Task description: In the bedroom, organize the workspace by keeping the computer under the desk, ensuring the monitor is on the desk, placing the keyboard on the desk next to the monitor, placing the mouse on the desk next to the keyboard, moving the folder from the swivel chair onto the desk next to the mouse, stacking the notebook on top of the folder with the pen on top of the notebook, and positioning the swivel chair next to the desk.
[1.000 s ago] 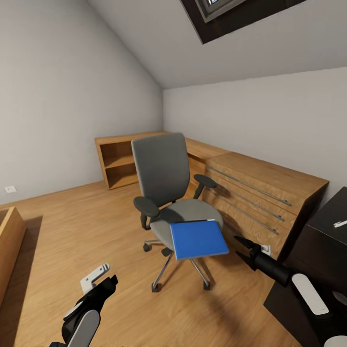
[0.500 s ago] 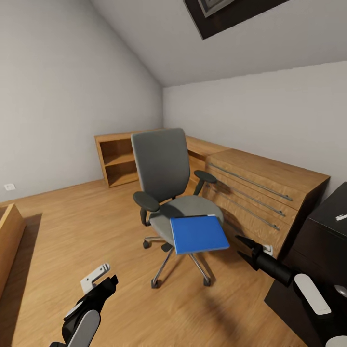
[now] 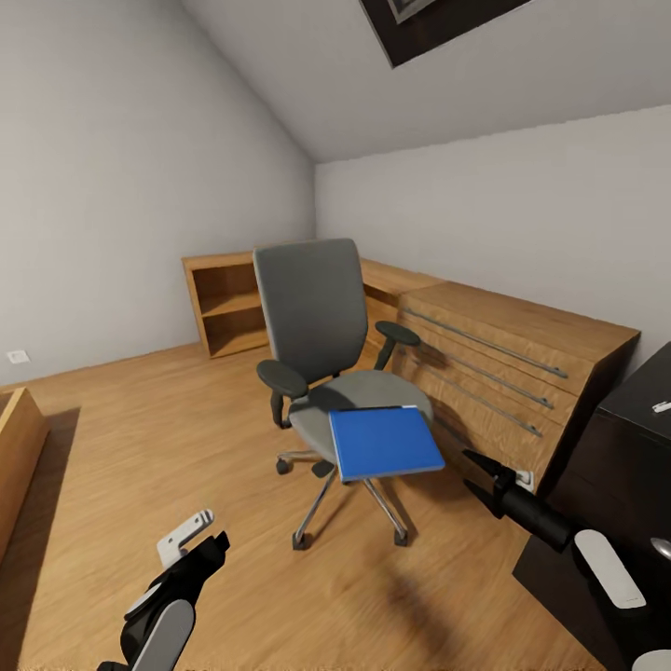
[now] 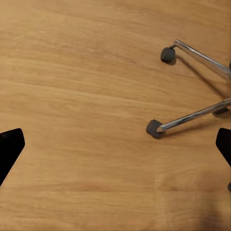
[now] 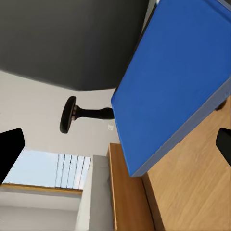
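The right arm reaches forward and low, its gripper (image 3: 483,472) just beside the blue folder (image 3: 385,442), fingers spread and holding nothing. The left gripper (image 3: 200,536) hangs low over the wooden floor (image 3: 140,438), fingers wide apart, near the swivel chair's (image 3: 321,345) chrome legs. The folder lies flat on the seat's front edge, overhanging toward the robot, its longer side running across the seat. The black desk (image 3: 643,447) stands at the right.

Folder (image 3: 385,442) on swivel chair (image 3: 321,354) seat front; desk (image 3: 634,466) right.
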Robot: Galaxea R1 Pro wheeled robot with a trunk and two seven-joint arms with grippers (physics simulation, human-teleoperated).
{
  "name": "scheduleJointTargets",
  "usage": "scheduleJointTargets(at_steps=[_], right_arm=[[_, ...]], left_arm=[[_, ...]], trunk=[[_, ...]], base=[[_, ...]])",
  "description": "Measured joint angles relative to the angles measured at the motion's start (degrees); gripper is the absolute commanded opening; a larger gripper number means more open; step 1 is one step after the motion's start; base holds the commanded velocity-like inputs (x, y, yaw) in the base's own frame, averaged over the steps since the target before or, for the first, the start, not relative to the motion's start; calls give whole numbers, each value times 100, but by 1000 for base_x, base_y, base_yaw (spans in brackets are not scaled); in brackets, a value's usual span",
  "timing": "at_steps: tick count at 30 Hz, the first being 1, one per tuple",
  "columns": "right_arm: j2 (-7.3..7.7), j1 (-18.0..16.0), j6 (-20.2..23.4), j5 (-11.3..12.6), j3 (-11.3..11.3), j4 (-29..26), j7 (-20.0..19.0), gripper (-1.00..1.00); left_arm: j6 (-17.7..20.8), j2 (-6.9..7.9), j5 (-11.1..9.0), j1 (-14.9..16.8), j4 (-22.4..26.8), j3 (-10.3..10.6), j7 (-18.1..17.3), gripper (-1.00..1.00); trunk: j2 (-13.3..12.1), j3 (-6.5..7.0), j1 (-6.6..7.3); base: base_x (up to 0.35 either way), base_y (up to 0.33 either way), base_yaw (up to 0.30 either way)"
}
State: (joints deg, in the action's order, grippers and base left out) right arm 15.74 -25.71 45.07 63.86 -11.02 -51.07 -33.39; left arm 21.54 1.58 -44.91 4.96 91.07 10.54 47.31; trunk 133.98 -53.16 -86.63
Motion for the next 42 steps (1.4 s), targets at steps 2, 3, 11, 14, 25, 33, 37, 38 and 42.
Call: scheduleJointTargets(at_steps=[2,3,11,14,25,33,37,38,42], right_arm=[[0,0,1,-6,2,0,-153,100],[0,0,-1,-11,3,1,-194,100],[-1,0,-35,-38,0,57,-320,100],[-5,0,-128,-46,-15,234,-331,100],[-47,-53,-1875,-104,15,1266,-308,100],[-60,-156,-2177,-96,31,1564,-333,100],[-67,-164,-2193,-93,37,1470,-344,100],[-66,-165,-2194,-93,37,1452,-347,100],[-68,-167,-2194,-96,55,1376,-337,100]], left_arm=[[0,2,1,0,0,39,1,100],[0,2,1,0,0,50,2,100],[0,3,0,0,0,106,6,100],[0,3,0,0,0,116,7,100],[0,3,-4,0,-8,198,3,100],[0,3,0,0,-9,209,3,100],[0,3,-2,0,-9,210,4,100],[0,3,-1,0,-9,210,4,100],[0,3,0,0,-9,210,4,100]], trunk=[[80,-36,-44],[120,-54,-66],[441,-198,-242],[561,-251,-308],[926,-457,-512],[937,-634,-532],[942,-723,-542],[944,-745,-545],[949,-834,-555]], base=[[0,0,0],[0,0,0],[0,0,0],[0,0,0],[0,0,0],[0,0,0],[0,0,0],[0,0,0],[0,0,0]])
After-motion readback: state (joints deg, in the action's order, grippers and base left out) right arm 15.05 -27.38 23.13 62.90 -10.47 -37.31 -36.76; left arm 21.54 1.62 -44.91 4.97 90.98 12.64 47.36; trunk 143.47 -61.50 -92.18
